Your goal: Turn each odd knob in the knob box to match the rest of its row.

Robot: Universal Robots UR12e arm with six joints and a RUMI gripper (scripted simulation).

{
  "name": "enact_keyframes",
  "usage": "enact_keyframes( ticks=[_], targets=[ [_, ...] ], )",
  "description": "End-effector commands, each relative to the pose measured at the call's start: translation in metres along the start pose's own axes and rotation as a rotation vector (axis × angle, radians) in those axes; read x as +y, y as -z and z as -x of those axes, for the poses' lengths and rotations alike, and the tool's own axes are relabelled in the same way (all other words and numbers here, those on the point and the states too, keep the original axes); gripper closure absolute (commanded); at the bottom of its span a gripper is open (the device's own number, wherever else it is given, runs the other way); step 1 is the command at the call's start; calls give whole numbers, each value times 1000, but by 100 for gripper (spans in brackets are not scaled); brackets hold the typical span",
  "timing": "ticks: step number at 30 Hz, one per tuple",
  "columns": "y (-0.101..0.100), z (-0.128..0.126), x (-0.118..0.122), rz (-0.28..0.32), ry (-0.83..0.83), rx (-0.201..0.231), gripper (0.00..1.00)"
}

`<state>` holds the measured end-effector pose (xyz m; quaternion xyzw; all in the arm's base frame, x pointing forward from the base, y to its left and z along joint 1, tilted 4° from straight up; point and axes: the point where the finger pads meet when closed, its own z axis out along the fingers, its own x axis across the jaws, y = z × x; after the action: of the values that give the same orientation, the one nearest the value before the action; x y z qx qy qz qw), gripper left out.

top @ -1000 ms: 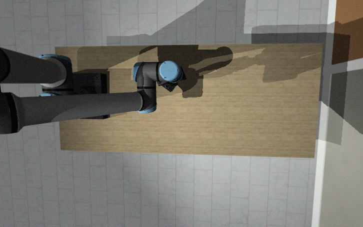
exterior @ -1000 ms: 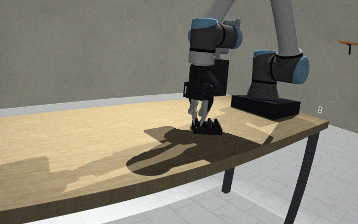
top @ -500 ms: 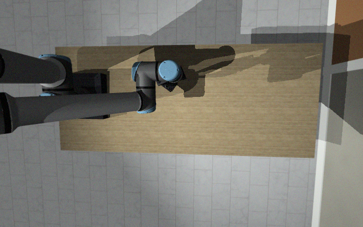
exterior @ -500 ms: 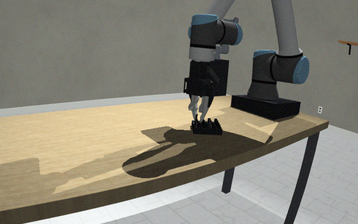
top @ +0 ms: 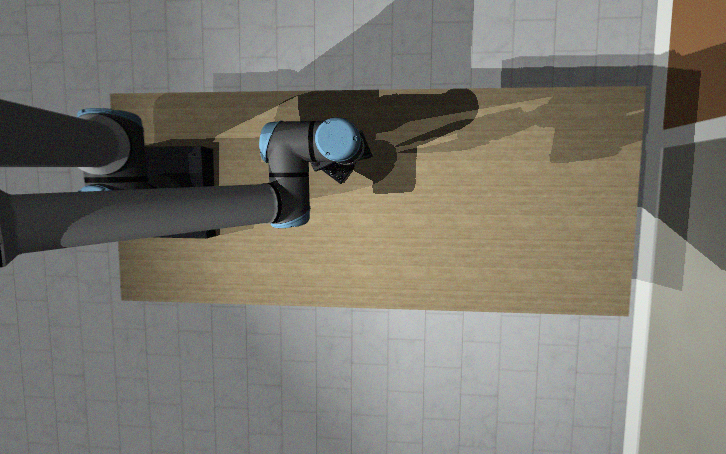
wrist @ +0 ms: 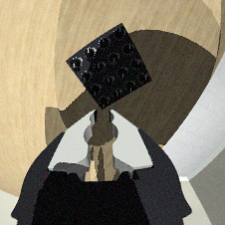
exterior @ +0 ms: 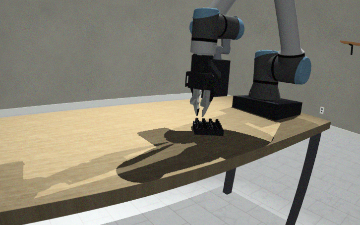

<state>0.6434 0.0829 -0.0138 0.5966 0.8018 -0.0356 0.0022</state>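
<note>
Grey walls and pale floor tiles surround our long wooden surface (top: 467, 242) (exterior: 97, 123). From the top, we see the arm (top: 146, 211) (exterior: 205, 28) reaching in over one short edge, its wrist nearer one long edge than the other. A corner of the black knob box (top: 340, 172) (exterior: 208, 130) (wrist: 109, 66) peeks out beneath the wrist.

From outside, our tool (exterior: 200, 115) (wrist: 103, 111) points down just above the box, its tips apart from the knobs. The arm's dark base (exterior: 265, 108) stands near the far short edge.

At the wrist, we find the tool slightly open, with nothing between its tips. The box lies beyond them, a corner towards us; we cannot read the knobs' marks.
</note>
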Motion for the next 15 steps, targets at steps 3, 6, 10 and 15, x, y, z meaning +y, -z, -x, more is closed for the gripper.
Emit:
enact_keyframes(
  ticks=[3,6,10,15],
  targets=[
    [1,0,1,1,0,0,89],
    [1,0,1,1,0,0,89],
    [3,0,-4,1,-13,0,89],
    [17,-2,-66,1,-211,0,89]
  ],
)
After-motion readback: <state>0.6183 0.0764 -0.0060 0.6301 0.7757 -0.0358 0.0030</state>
